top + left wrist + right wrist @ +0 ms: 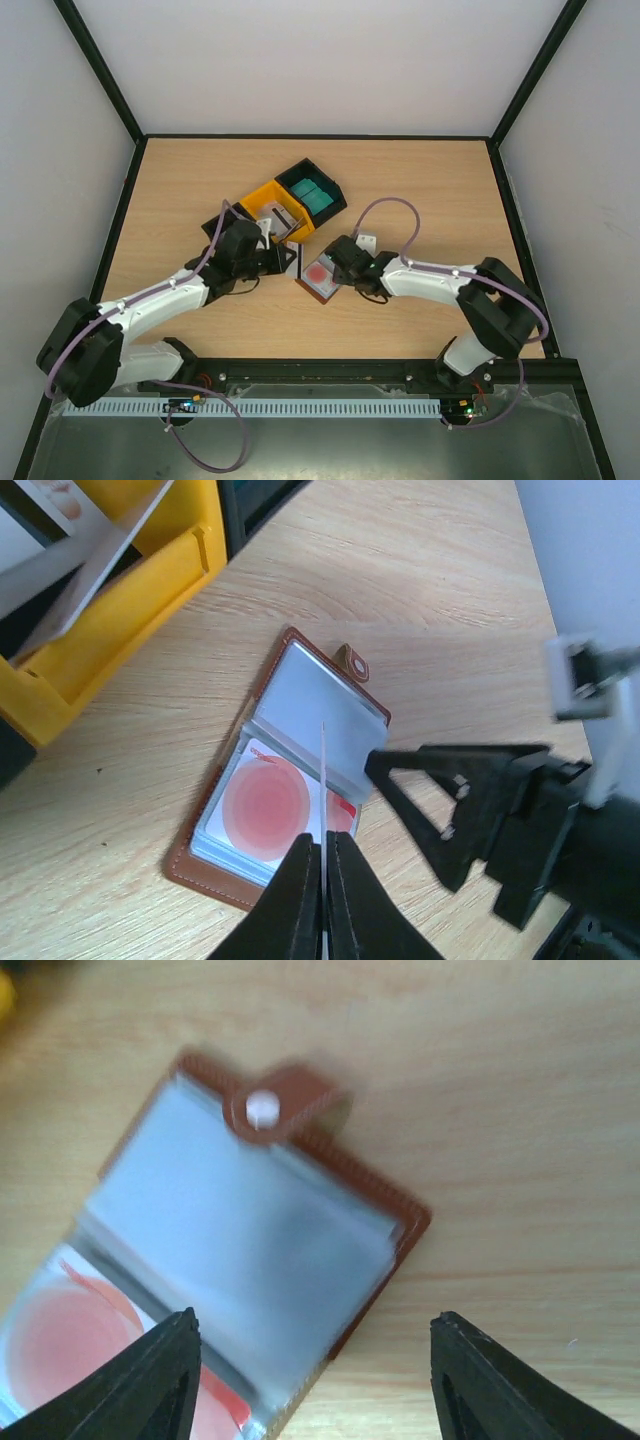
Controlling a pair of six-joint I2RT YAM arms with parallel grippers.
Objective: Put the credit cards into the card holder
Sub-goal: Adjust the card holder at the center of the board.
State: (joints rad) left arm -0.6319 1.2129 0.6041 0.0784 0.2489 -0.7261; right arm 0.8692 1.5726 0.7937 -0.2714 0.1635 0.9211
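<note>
— So why was the left tool [322, 880] pinching that card [323, 770] edge-on?
— Probably to slide it into the card holder [315, 695], which lay open on the worktop [450, 600] just below. The right tool [315, 1380] hung spread over it, holding nothing.

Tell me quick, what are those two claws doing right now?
Left gripper: closed, pinching a thin card.
Right gripper: open, holding nothing.
</note>
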